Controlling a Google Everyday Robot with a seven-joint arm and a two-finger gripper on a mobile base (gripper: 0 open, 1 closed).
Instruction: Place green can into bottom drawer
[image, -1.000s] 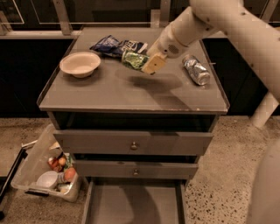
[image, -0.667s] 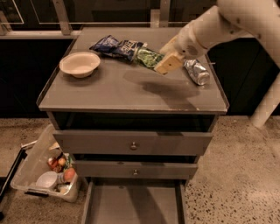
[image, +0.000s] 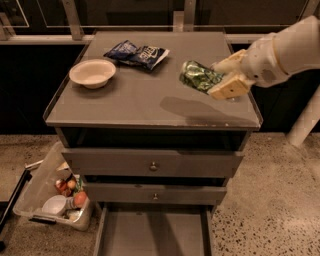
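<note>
The green can (image: 198, 76), green-and-white and dented, is held on its side in my gripper (image: 220, 80), above the right part of the cabinet top (image: 150, 105). The cream fingers (image: 227, 87) are shut around the can's right end. The arm comes in from the right edge. The bottom drawer (image: 152, 232) is pulled open at the foot of the grey cabinet, showing a flat grey tray with nothing in it. The crinkled silver can is hidden behind my gripper.
A beige bowl (image: 92, 73) sits at the left of the cabinet top and a dark blue chip bag (image: 136, 54) at the back. Two knobbed drawers (image: 154, 166) are closed. A plastic bin (image: 56, 194) with food items stands on the floor at the left.
My gripper has moved to the right and toward the front of the cabinet top with the green can in it, now covering the silver can.
</note>
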